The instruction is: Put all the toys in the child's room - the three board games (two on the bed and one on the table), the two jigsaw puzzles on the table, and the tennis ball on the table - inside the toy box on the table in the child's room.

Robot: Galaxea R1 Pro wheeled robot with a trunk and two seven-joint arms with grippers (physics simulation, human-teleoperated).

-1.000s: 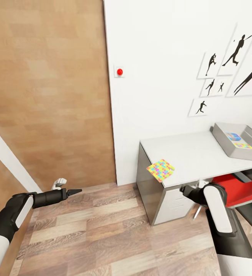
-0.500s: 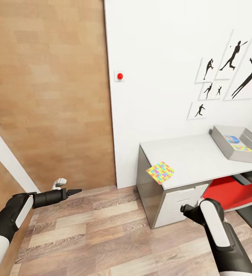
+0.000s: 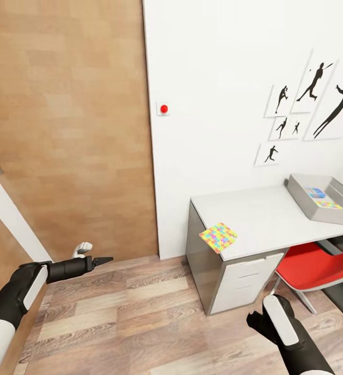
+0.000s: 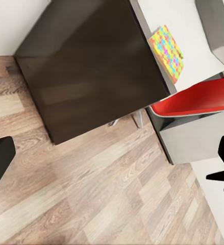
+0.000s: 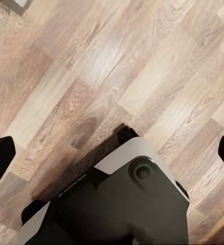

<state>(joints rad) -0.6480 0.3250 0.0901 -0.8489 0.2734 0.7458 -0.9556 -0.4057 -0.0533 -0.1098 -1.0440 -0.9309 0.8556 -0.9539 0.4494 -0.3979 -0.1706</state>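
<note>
A colourful square jigsaw puzzle mat (image 3: 219, 237) overhangs the white bench's (image 3: 260, 219) front corner; both pincers hang wide open and empty over bare wood floor (image 3: 140, 312).

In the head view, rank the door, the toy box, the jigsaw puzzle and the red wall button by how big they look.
1. Door
2. Toy box, cut off at the picture's edge
3. Jigsaw puzzle
4. Red wall button
</note>
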